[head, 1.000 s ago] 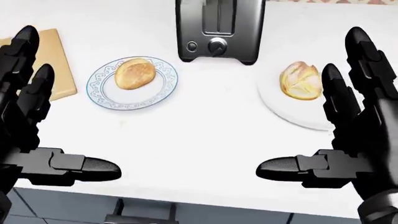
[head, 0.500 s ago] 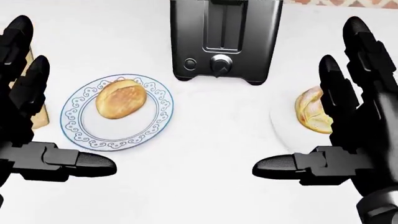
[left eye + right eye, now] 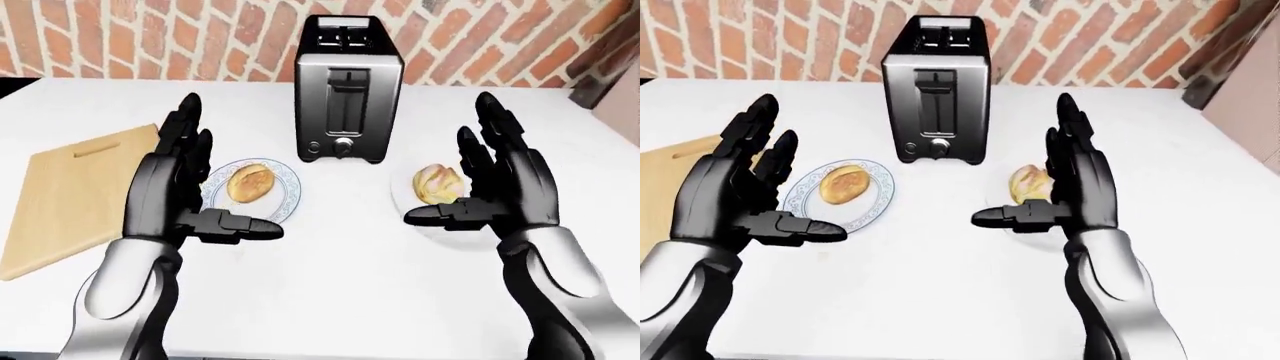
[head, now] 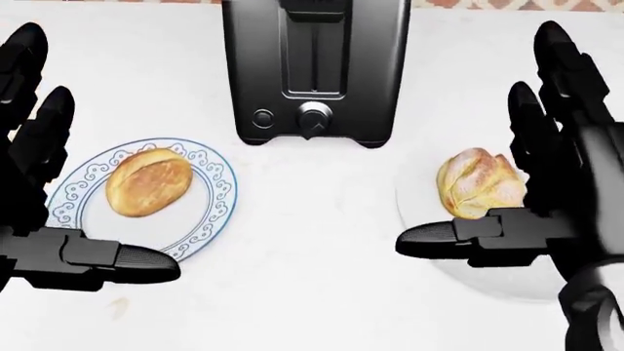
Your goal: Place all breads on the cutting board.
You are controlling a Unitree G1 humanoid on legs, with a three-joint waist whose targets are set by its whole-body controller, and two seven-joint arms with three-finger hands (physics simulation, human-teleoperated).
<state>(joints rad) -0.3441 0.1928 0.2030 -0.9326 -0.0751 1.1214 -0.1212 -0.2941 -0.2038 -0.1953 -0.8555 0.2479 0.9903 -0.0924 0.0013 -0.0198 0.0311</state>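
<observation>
White counter (image 3: 330, 285) fills all views, brick wall (image 3: 130, 37) along the top in the eye views, just a thin strip of it in the head view. Wooden board (image 3: 70, 187) lies at far left in the left-eye view, bare; right-eye view catches just its corner, head view does not show it at all. Black-and-steel toaster (image 3: 348, 90) stands upright at centre top, slots visible in the eye views, while the head view shows only its near face with lever slot and knob. Left hand (image 3: 185, 187) and right hand (image 3: 500, 187) hover above the counter, palms facing each other, fingers spread and straight, thumbs pointing inward, gripping nothing. Patterned plate (image 4: 210, 212) sits left of the toaster and holds one round bun (image 4: 148, 182), roughly centred; head view shows the blue scroll rim clearly, and the left thumb overlaps the plate's lower edge there. Plain white plate (image 4: 419, 219) right of the toaster holds a crusty roll (image 4: 478, 183); it is hard to separate from the counter in the eye views. Right hand partly covers that plate, its thumb just below the roll. Both breads sit on their plates, well apart from the board.
</observation>
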